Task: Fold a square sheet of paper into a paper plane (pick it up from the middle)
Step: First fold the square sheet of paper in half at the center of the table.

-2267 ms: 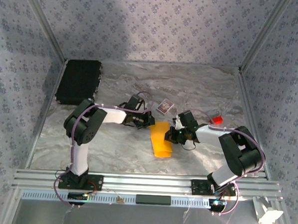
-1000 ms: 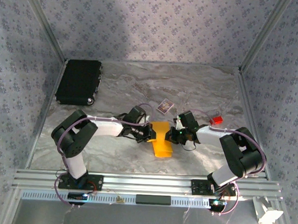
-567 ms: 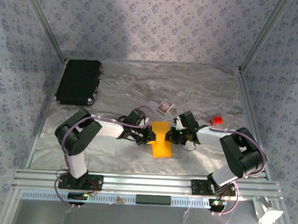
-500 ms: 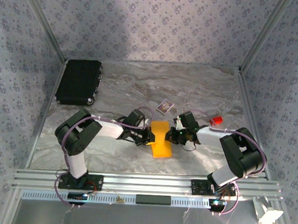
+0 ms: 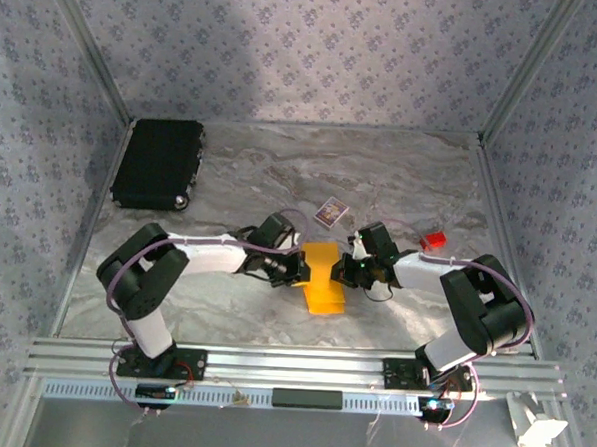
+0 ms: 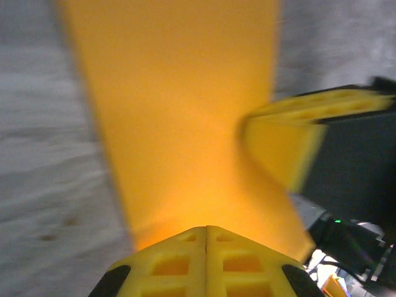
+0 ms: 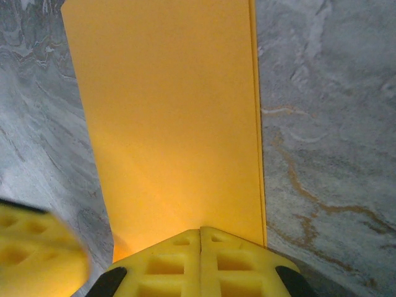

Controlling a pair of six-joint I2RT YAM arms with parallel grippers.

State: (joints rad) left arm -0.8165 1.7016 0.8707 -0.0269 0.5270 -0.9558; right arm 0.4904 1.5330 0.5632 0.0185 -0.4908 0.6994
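Sheet of paper (image 5: 324, 285): orange-yellow, lying flat near the middle of the grey marbled desk (image 5: 401, 179), between the two arms. It is seen as a long narrow strip rather than a full square. In the right wrist view a second layer's edge is noted along one long side.

Left hand (image 5: 299, 271): closed, its two fingers pressed together with no gap. The tip is set at the left long edge of the strip.

Right hand (image 5: 344, 272): closed likewise. The tip is set at the opposite long edge, facing the left hand across the strip.

In each wrist view the shut tip is seen low over the paper, and the other hand's yellow finger is seen blurred at the side. Whether paper is pinched between the fingers cannot be told.

Also recorded on the desk:
- a small patterned card (image 5: 329, 211), just beyond the strip
- a red block (image 5: 434, 240), beside the right forearm
- a black case (image 5: 157, 163), at the far left corner, well apart
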